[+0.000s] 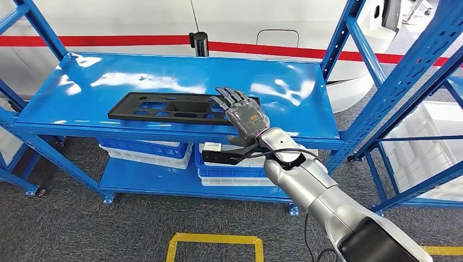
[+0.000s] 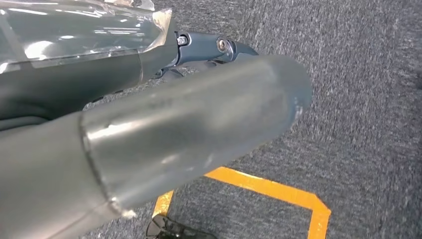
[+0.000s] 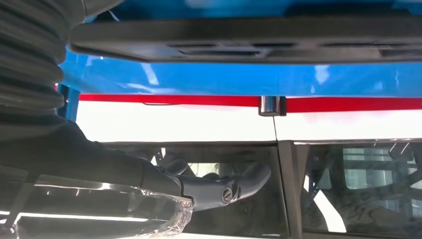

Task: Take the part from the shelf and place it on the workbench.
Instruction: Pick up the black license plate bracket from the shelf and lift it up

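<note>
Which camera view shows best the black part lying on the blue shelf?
The head view is best: the whole black part lies flat on the blue shelf, with the right hand over its end. The right wrist view shows its long edge, turned upside down. The left wrist view looks at grey carpet.

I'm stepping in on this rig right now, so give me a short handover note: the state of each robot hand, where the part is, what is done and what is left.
Right robot hand: open, fingers spread, over the near right end of the black part, holding nothing; whether it touches cannot be told.
Left robot hand: hanging low over the grey carpet by a yellow floor marking, holding nothing visible; whether its fingers are open or closed cannot be told.
Part: lying flat on the blue shelf's upper level.
Done: the right robot hand is at the part.
Left: grip it, lift it off the shelf, carry it to the workbench, set it down.
</note>
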Action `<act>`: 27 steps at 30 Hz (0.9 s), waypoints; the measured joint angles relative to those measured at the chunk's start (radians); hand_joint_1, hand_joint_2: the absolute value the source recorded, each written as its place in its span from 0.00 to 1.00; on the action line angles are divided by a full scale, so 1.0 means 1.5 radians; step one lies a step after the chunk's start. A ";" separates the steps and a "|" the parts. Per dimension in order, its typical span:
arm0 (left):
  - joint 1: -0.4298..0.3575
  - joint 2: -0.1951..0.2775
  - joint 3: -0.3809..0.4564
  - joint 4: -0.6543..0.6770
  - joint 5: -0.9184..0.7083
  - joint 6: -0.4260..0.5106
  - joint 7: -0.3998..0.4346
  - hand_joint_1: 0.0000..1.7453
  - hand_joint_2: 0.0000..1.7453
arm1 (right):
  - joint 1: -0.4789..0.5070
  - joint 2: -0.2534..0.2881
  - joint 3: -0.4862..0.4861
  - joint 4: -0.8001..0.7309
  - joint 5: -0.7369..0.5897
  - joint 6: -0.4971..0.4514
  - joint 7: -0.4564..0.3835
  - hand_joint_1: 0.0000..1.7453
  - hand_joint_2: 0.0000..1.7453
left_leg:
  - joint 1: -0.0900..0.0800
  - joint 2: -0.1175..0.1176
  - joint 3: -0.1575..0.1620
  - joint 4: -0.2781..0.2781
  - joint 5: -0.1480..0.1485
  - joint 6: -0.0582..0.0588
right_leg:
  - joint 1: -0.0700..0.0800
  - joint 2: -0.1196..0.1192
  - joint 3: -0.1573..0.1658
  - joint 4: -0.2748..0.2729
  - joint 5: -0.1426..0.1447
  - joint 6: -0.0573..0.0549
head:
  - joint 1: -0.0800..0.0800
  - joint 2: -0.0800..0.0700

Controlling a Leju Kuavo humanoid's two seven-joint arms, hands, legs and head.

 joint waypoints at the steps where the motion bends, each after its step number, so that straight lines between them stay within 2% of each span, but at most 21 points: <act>1: 0.000 0.000 0.000 0.000 0.000 0.000 0.000 0.00 0.00 | -0.001 0.000 -0.001 0.000 0.000 0.000 0.000 0.00 1.00 | 0.001 0.000 0.003 -0.002 0.000 0.005 | 0.000 -0.001 -0.016 0.030 -0.012 0.001 | 0.000 0.000; 4: -0.001 0.000 0.000 0.000 0.000 0.000 0.000 0.00 0.00 | 0.002 -0.001 -0.001 0.002 -0.001 0.000 0.002 0.00 1.00 | 0.000 -0.001 0.008 -0.002 -0.007 0.013 | -0.002 -0.001 -0.099 0.168 -0.053 0.000 | 0.001 0.000; 5: -0.001 0.000 0.000 0.000 0.000 0.000 0.000 0.00 0.00 | 0.004 -0.002 -0.001 0.003 -0.001 0.000 0.003 0.00 1.00 | -0.001 -0.001 0.010 -0.002 -0.009 0.014 | -0.002 -0.001 -0.116 0.189 -0.053 0.003 | 0.001 0.000; 6: -0.001 0.000 0.000 0.000 0.000 0.000 0.000 0.00 0.00 | 0.005 -0.002 0.000 0.005 -0.001 0.000 0.004 0.00 1.00 | -0.001 -0.003 0.014 -0.002 -0.012 0.014 | -0.002 -0.001 -0.120 0.181 -0.041 0.007 | 0.001 0.000; 7: -0.001 -0.001 0.000 0.000 0.000 0.000 0.000 0.00 0.00 | 0.006 -0.002 0.000 0.006 -0.001 0.000 0.005 0.00 1.00 | -0.002 -0.004 0.018 -0.002 -0.015 0.013 | -0.002 -0.001 -0.108 0.146 -0.020 0.010 | 0.001 0.000; 8: -0.001 -0.001 0.000 0.000 -0.001 0.000 0.000 0.00 0.00 | 0.006 -0.001 0.000 0.007 -0.001 0.000 0.006 0.00 1.00 | -0.002 -0.004 0.023 -0.002 -0.019 0.011 | -0.002 -0.002 -0.086 0.093 0.006 0.013 | 0.002 0.000; 10: -0.002 -0.002 0.000 0.000 -0.001 0.000 0.000 0.00 0.00 | 0.006 0.000 0.000 0.009 0.000 -0.001 0.008 0.00 1.00 | -0.004 -0.005 0.032 -0.002 -0.027 0.005 | 0.001 -0.002 -0.044 0.008 0.042 0.009 | 0.002 0.000; 11: -0.002 -0.002 0.000 0.000 -0.001 0.000 0.000 0.00 0.00 | 0.006 0.001 0.000 0.011 0.000 -0.001 0.009 0.00 1.00 | -0.005 -0.005 0.034 -0.002 -0.031 0.002 | 0.002 -0.003 -0.034 -0.011 0.048 0.005 | 0.002 0.000; 12: -0.003 -0.002 0.000 0.000 -0.001 0.000 0.000 0.00 0.00 | 0.006 0.002 0.000 0.013 0.001 -0.002 0.011 0.00 1.00 | -0.005 -0.005 0.035 -0.002 -0.034 -0.001 | 0.004 -0.003 -0.031 -0.014 0.048 0.000 | 0.002 0.000; 15: -0.004 -0.002 0.000 -0.001 -0.001 0.002 0.000 0.00 0.00 | 0.006 0.006 0.000 0.020 0.004 -0.008 0.014 0.00 1.00 | -0.001 -0.003 0.035 0.009 -0.046 -0.012 | -0.003 -0.002 -0.022 -0.021 0.047 -0.014 | 0.001 0.000; 16: -0.004 -0.002 0.000 -0.001 -0.001 0.002 0.000 0.00 0.00 | 0.005 0.008 0.000 0.023 0.005 -0.011 0.014 0.00 1.00 | 0.000 -0.003 0.025 0.032 -0.059 -0.016 | -0.006 -0.002 -0.017 -0.024 0.047 -0.018 | 0.000 0.000; 17: -0.004 -0.001 0.000 -0.001 -0.001 0.002 -0.001 0.00 0.00 | 0.006 0.011 0.000 0.028 0.005 -0.013 0.014 0.00 1.00 | 0.002 -0.002 0.006 0.070 -0.076 -0.019 | -0.007 -0.002 -0.013 -0.025 0.045 -0.022 | -0.002 0.000; 19: -0.004 -0.001 0.000 -0.001 -0.001 0.001 -0.004 0.00 0.00 | 0.008 0.015 0.000 0.038 0.005 -0.017 0.015 0.00 1.00 | 0.004 -0.001 -0.048 0.159 -0.108 -0.026 | -0.007 -0.002 -0.010 -0.025 0.041 -0.027 | -0.003 0.000; 20: -0.003 0.000 0.000 -0.001 0.000 0.000 -0.006 0.00 0.00 | 0.009 0.016 0.001 0.043 0.007 -0.019 0.015 0.00 1.00 | 0.005 -0.001 -0.069 0.185 -0.110 -0.029 | -0.007 -0.001 -0.009 -0.025 0.040 -0.028 | -0.003 0.000; 21: -0.002 -0.001 0.000 -0.001 0.000 -0.001 -0.009 0.00 0.00 | 0.011 0.017 0.001 0.049 0.008 -0.021 0.015 0.00 1.00 | 0.007 0.000 -0.078 0.185 -0.098 -0.031 | -0.007 -0.001 -0.007 -0.025 0.038 -0.027 | -0.003 0.000; 22: -0.001 0.000 0.000 -0.001 0.000 0.000 -0.013 0.00 0.00 | 0.012 0.018 0.001 0.054 0.010 -0.023 0.015 0.00 1.00 | 0.009 0.000 -0.072 0.158 -0.073 -0.032 | -0.008 -0.001 -0.005 -0.024 0.035 -0.026 | -0.003 0.000; 23: -0.001 0.000 0.000 -0.001 0.000 0.001 -0.018 0.00 0.00 | 0.012 0.019 0.001 0.058 0.012 -0.025 0.015 0.00 1.00 | 0.010 0.001 -0.055 0.112 -0.042 -0.032 | -0.008 0.000 -0.003 -0.023 0.032 -0.023 | -0.003 0.000; 24: -0.001 0.000 0.000 -0.002 0.000 0.003 -0.023 0.00 0.25 | 0.012 0.020 0.000 0.062 0.013 -0.026 0.015 0.00 1.00 | 0.011 0.001 -0.035 0.065 -0.019 -0.032 | -0.007 0.000 -0.001 -0.021 0.029 -0.019 | -0.003 0.000; 25: -0.002 0.000 0.000 -0.002 0.000 0.005 -0.030 0.00 0.50 | 0.012 0.021 0.000 0.066 0.014 -0.028 0.015 0.00 1.00 | 0.011 0.001 -0.019 0.029 -0.005 -0.031 | -0.005 0.001 0.000 -0.020 0.026 -0.015 | -0.003 0.000; 27: -0.003 -0.002 0.000 -0.004 0.002 0.010 -0.045 0.00 1.00 | 0.012 0.023 0.000 0.074 0.017 -0.029 0.015 0.00 1.00 | 0.009 -0.001 -0.005 0.002 0.001 -0.026 | 0.001 0.002 -0.002 -0.016 0.021 -0.013 | -0.002 0.000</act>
